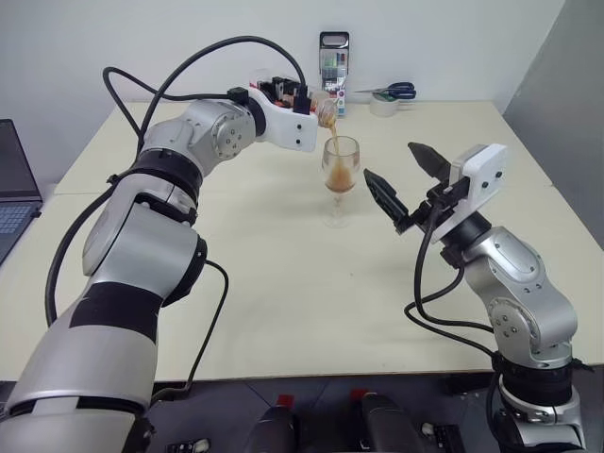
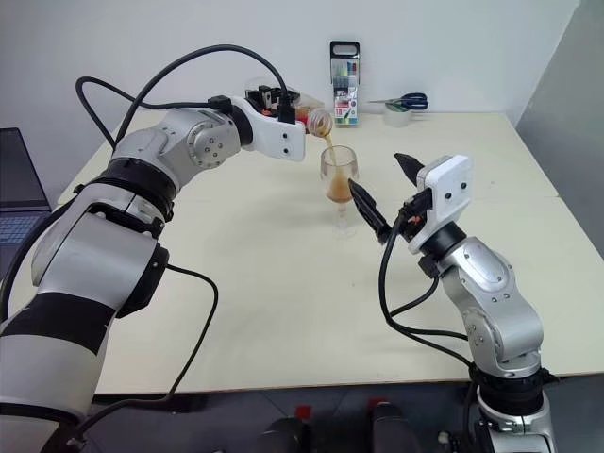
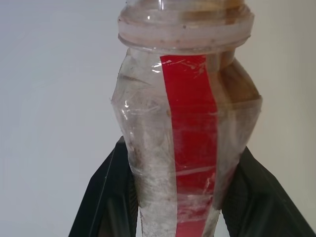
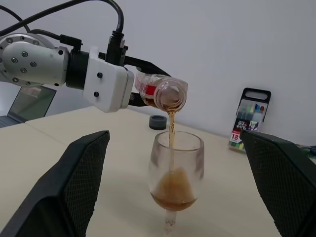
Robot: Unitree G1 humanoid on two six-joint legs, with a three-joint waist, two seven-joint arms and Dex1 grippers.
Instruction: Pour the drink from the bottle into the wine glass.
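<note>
- Amber drink (image 4: 171,129) is running in a thin stream from the tipped bottle (image 4: 163,93) down into the wine glass (image 4: 176,168).
- The bottle is lying roughly level above the glass rim, mouth open and facing down toward the bowl; red label strip is showing along its side in the left wrist view.
- Left gripper (image 1: 300,102) is pinching the bottle, black fingers (image 3: 106,197) pressing against both sides of the clear plastic body.
- The wine glass is standing upright on the cream table (image 1: 283,302), near the middle, with the drink pooling in the lower part of the bowl.
- Right gripper (image 1: 406,181) is hanging just beside the glass on the robot's right, fingers spread wide apart and gripping nothing; from its wrist view the glass is sitting between the two fingers but apart from them.
- A small dark round cap-like thing (image 4: 158,122) is lying on the table behind the glass; cannot tell what it is.
- A black-framed marker pack (image 1: 333,62) is standing upright at the far edge by the wall.
- Blue-handled scissors (image 1: 392,92) are resting near a tape roll (image 1: 382,107) at the far right of the table.
- A laptop (image 1: 14,203) is sitting off the left edge.
</note>
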